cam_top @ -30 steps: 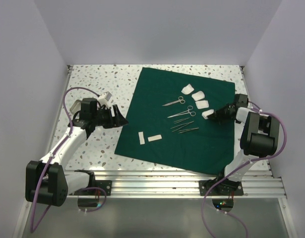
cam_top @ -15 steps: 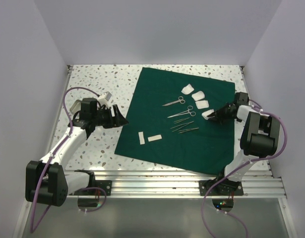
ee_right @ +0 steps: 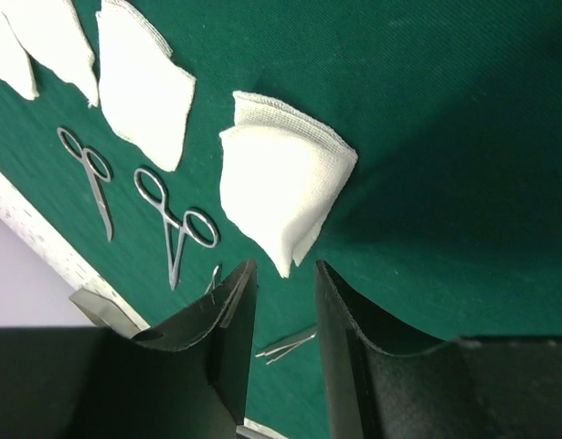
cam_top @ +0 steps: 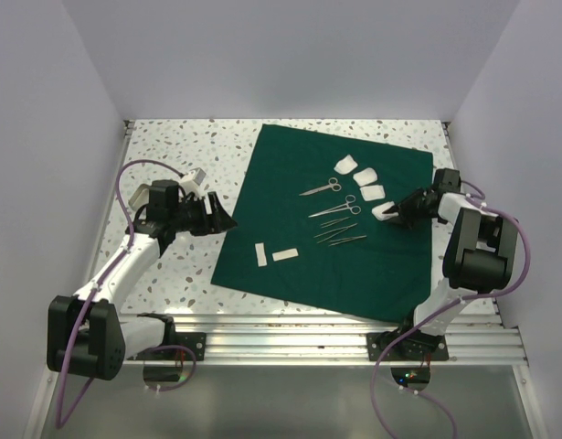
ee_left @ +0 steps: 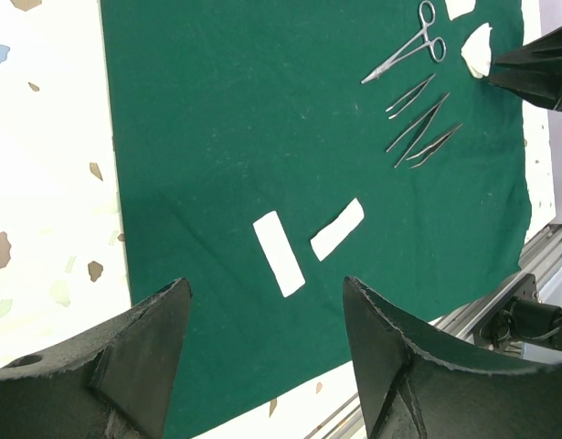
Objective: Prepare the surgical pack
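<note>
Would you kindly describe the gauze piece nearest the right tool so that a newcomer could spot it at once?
On the dark green drape, find the row of four white gauze pieces right of the scissors. The one meant is the row's nearest end, a folded pad; alone among them, its corner sits at the right tool's open tips.

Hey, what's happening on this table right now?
A green drape lies spread on the table with scissors, forceps and gauze pieces laid out on it. The right end effector sits low at one folded gauze piece, with the gauze corner at its slightly parted tips, not gripped. The left end effector hovers open by the drape's left edge, holding nothing.
</note>
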